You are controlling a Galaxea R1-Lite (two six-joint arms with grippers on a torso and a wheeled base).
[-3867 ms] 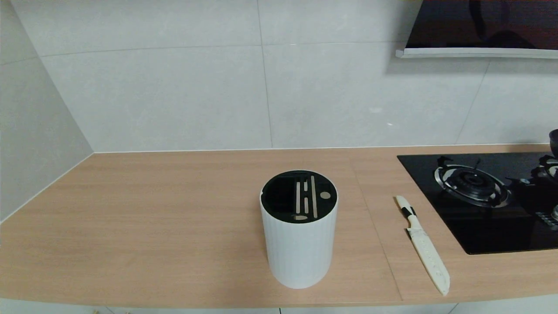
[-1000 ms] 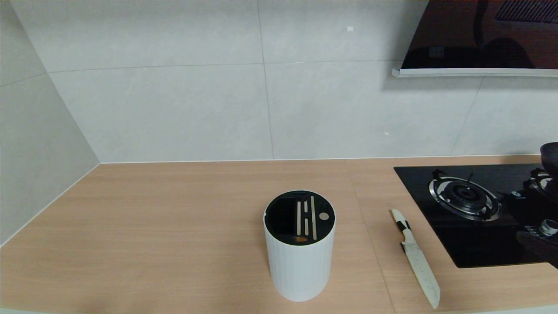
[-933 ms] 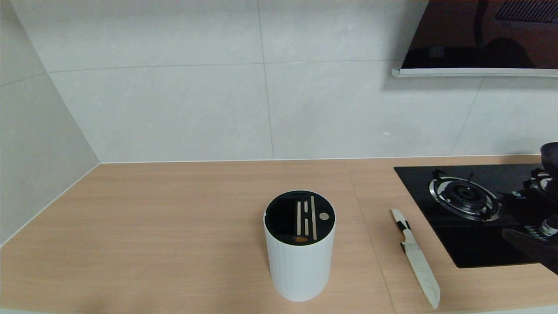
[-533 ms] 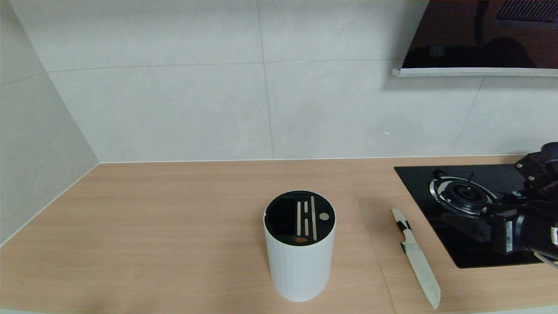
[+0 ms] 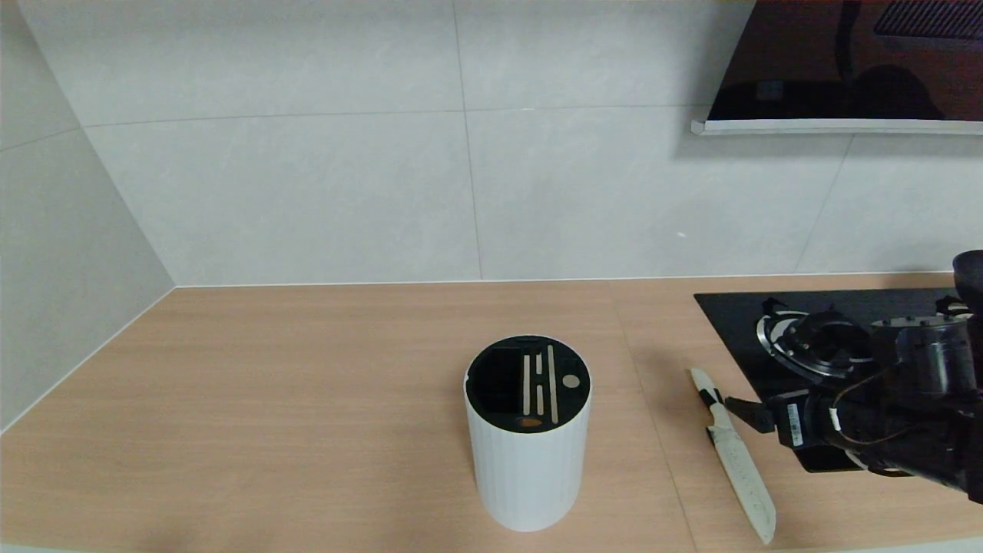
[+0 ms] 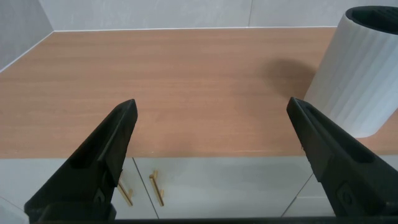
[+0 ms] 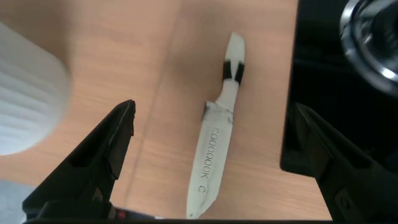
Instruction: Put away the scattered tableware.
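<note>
A white knife [image 5: 735, 456] with a black band on its handle lies flat on the wooden counter [image 5: 307, 384], just left of the hob. Left of it stands a white ribbed knife block [image 5: 528, 453] with a black slotted top. My right gripper [image 5: 749, 411] hangs low over the knife from the right, open. In the right wrist view the knife [image 7: 217, 155] lies between its spread fingers [image 7: 115, 155]. My left gripper [image 6: 208, 106] is open in front of the counter, with the knife block [image 6: 364, 68] off to one side.
A black gas hob [image 5: 737, 322] with a burner [image 5: 814, 342] fills the counter's right end, under a range hood [image 5: 845, 69]. Tiled walls close the back and left. Cabinet doors with gold handles [image 6: 155, 186] sit below the counter edge.
The camera shifted after the oldest frame. Within the last second my right arm moved left over the hob to the knife. Knife and block have stayed put.
</note>
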